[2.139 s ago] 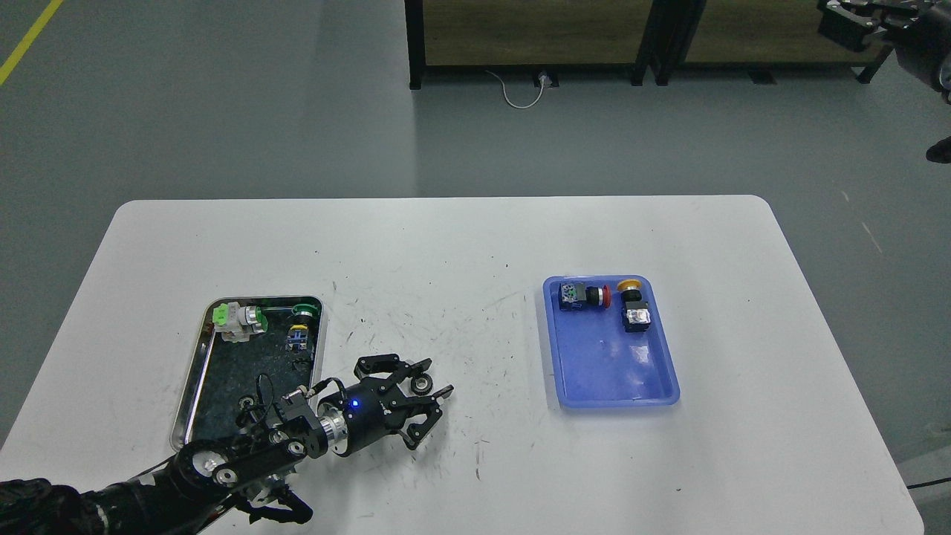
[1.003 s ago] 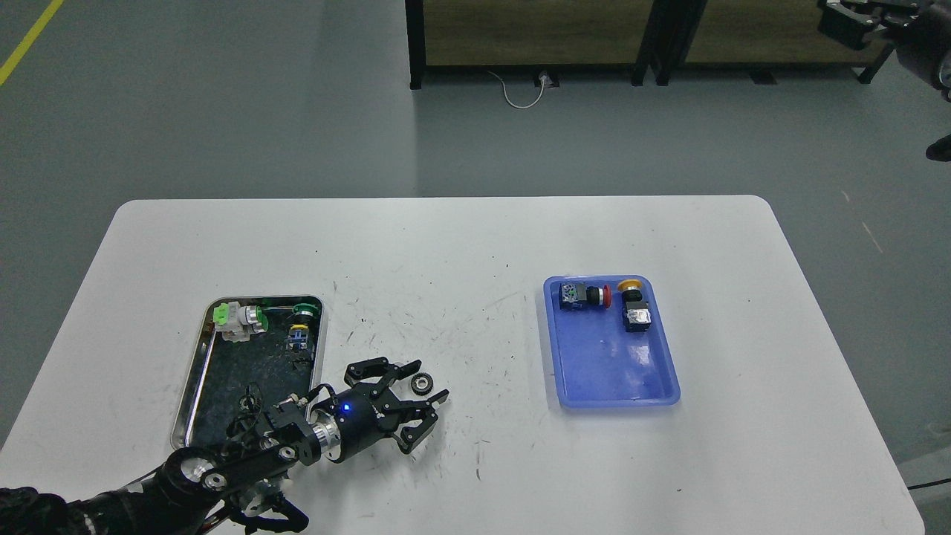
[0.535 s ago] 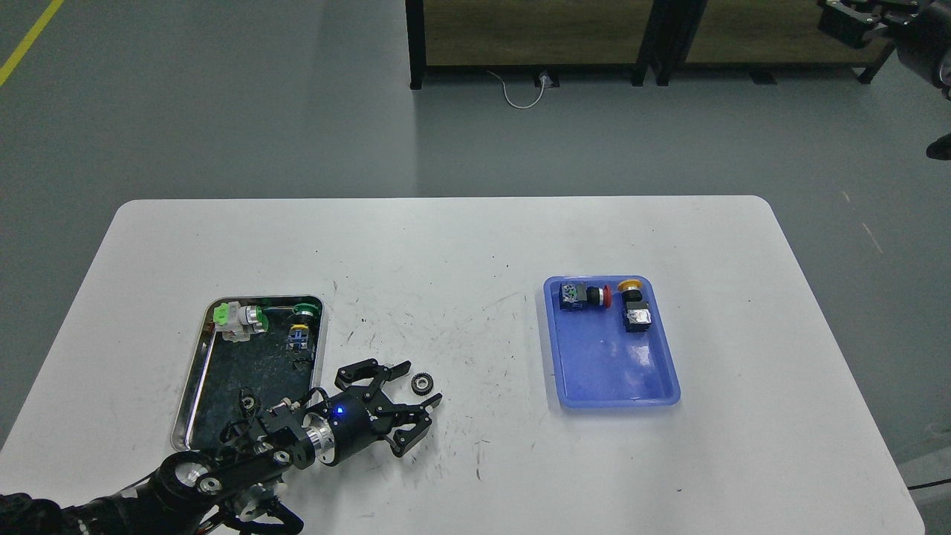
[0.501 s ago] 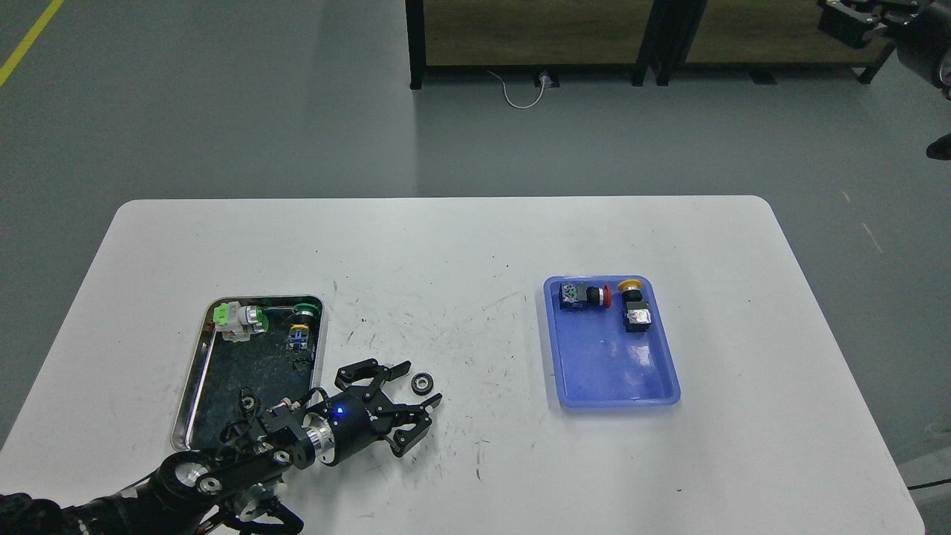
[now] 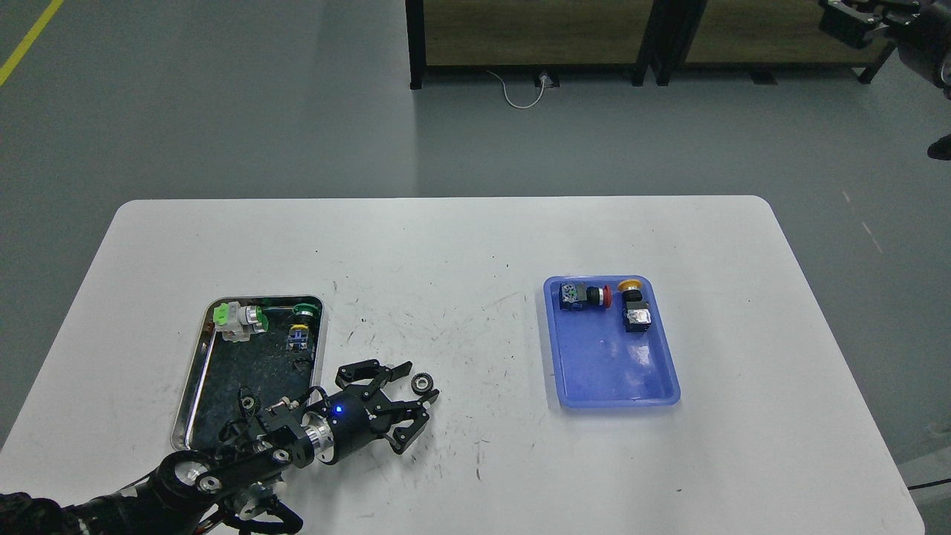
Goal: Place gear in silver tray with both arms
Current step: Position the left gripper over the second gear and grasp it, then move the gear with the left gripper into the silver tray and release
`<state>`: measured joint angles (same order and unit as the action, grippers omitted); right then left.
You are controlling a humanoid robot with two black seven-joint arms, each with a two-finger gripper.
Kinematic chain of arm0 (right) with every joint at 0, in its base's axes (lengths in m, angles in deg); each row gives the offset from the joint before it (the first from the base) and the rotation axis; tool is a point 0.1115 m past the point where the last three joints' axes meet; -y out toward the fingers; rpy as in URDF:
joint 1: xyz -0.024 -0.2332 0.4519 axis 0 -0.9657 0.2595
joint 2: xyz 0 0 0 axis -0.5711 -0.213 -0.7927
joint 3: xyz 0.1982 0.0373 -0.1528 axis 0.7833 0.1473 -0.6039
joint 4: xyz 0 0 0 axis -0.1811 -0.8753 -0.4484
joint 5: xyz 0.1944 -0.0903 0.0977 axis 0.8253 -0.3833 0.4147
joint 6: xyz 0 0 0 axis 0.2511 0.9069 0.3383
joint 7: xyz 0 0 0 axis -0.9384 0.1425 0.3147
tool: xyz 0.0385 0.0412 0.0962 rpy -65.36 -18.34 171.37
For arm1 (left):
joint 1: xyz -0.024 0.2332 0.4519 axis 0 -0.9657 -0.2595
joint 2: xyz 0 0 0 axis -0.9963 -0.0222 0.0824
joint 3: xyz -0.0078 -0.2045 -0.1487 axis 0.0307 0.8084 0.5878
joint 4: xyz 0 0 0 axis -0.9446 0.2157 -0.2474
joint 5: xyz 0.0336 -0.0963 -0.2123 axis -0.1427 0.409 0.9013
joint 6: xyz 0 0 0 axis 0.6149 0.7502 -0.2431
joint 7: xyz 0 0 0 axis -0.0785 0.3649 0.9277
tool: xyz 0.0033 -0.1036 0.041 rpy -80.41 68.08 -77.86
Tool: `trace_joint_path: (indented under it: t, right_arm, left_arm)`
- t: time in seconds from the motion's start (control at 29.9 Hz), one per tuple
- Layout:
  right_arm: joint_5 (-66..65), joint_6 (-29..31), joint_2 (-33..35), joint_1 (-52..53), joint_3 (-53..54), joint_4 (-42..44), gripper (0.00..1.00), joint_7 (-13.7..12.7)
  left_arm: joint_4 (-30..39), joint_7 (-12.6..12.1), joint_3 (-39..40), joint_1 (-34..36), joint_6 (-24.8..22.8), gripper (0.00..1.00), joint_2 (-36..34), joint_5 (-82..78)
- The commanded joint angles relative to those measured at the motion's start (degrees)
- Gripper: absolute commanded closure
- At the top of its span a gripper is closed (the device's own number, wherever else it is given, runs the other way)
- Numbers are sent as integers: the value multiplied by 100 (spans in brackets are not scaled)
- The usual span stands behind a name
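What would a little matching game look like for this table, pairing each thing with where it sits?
Things:
1. gear
2. yellow-capped button
3. green-capped switch
4. left gripper

Places:
A. inside the silver tray
B. inside the blue tray
C. on the bare white table, between the two trays
D. open, low over the table, fingers either side of the gear

Pairs: 1-C, 2-B, 3-A, 4-D
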<state>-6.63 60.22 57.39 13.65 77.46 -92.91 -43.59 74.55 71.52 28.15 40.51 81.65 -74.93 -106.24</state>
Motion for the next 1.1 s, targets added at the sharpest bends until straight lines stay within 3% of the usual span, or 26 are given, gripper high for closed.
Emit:
trace_joint_path:
  t: [0.0, 0.23, 0.53, 0.8, 1.07]
  right_arm:
    - [0, 0, 0, 0, 4, 0, 0, 0]
    - [0, 0, 0, 0, 4, 0, 0, 0]
    - [0, 0, 8, 8, 12, 0, 0, 0]
    - [0, 0, -9, 9, 39, -9, 0, 0]
    - [0, -17, -71, -9, 65, 17, 0, 26]
  left_arm:
    - [-1, -29, -18, 16, -6, 55, 0, 0]
    - [8, -47, -53, 25, -15, 73, 0, 0]
    - [157, -29, 96, 103, -32, 75, -148, 18]
    - [1070, -29, 631, 139, -164, 74, -1641, 36]
    - [1484, -3, 826, 95, -419, 73, -2899, 589]
